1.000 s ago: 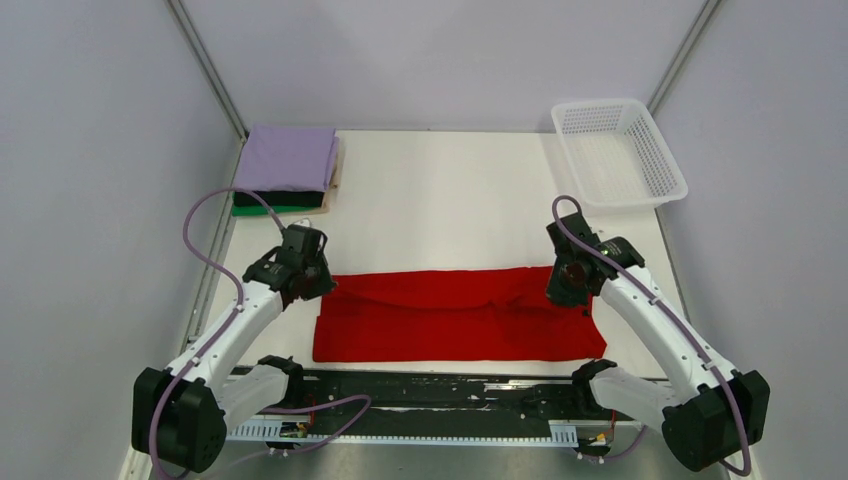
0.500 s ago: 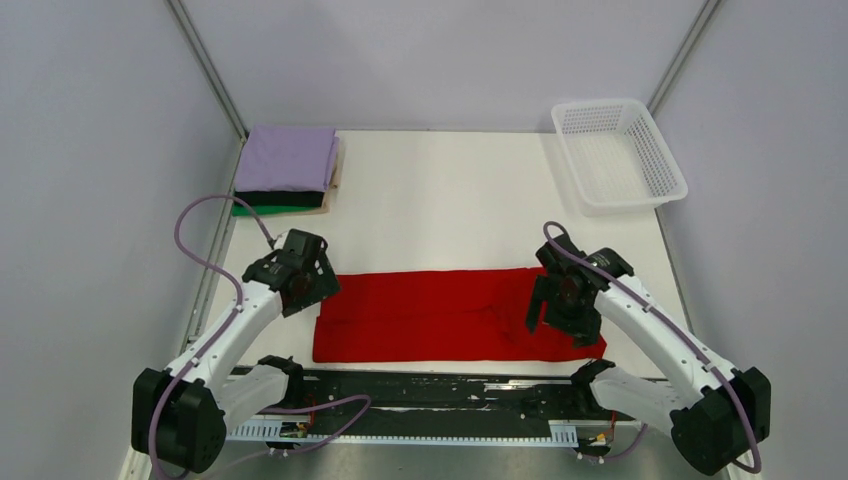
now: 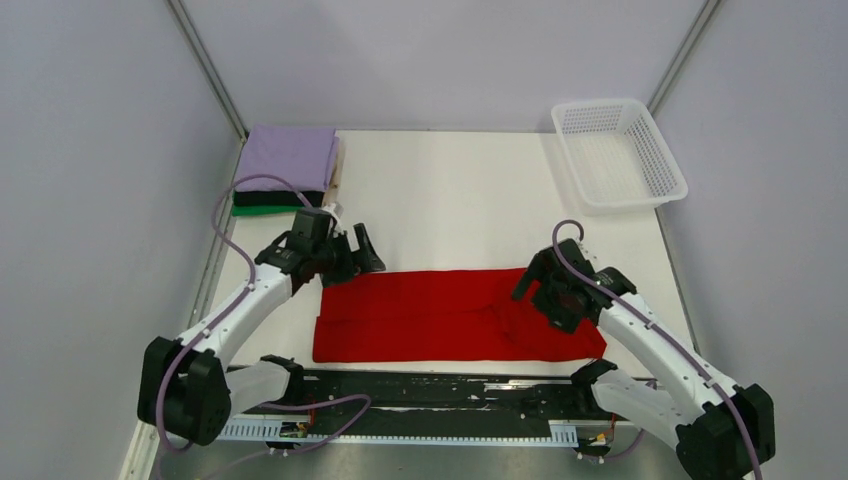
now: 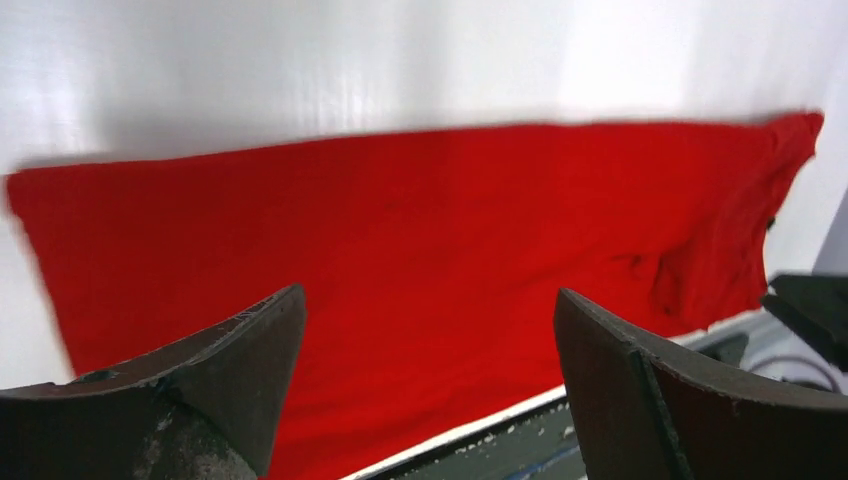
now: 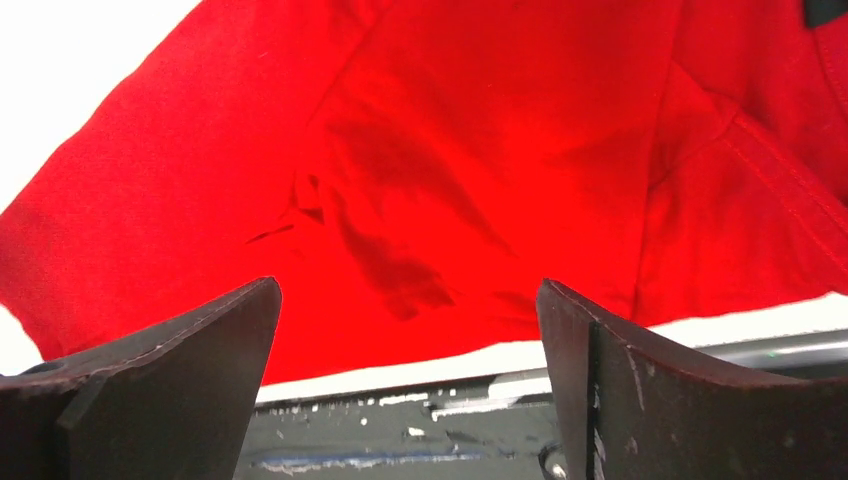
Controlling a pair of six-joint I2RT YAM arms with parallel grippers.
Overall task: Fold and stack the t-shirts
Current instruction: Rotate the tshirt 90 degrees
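The bright red t-shirt (image 3: 430, 315) lies flat as a long folded strip across the near part of the table, with a crease and a sleeve fold at its right end. It fills the left wrist view (image 4: 400, 210) and the right wrist view (image 5: 480, 150). My left gripper (image 3: 358, 258) (image 4: 428, 292) hovers open just above the strip's far-left corner, holding nothing. My right gripper (image 3: 530, 283) (image 5: 407, 283) stands open over the strip's right end, its jaws apart and empty. Folded lavender (image 3: 290, 158), black (image 3: 280, 198) and green (image 3: 262, 211) t-shirts sit stacked at the far left.
A white mesh basket (image 3: 668, 172) stands at the far right corner. A black rail (image 3: 430, 390) runs along the table's near edge, just below the red strip. Bare white table (image 3: 450, 200) lies between the strip and the back wall.
Both grippers opened and let go of the red t-shirt, which now lies flat. The left gripper swung toward the far right, and the right gripper dropped nearer over the strip's right end.
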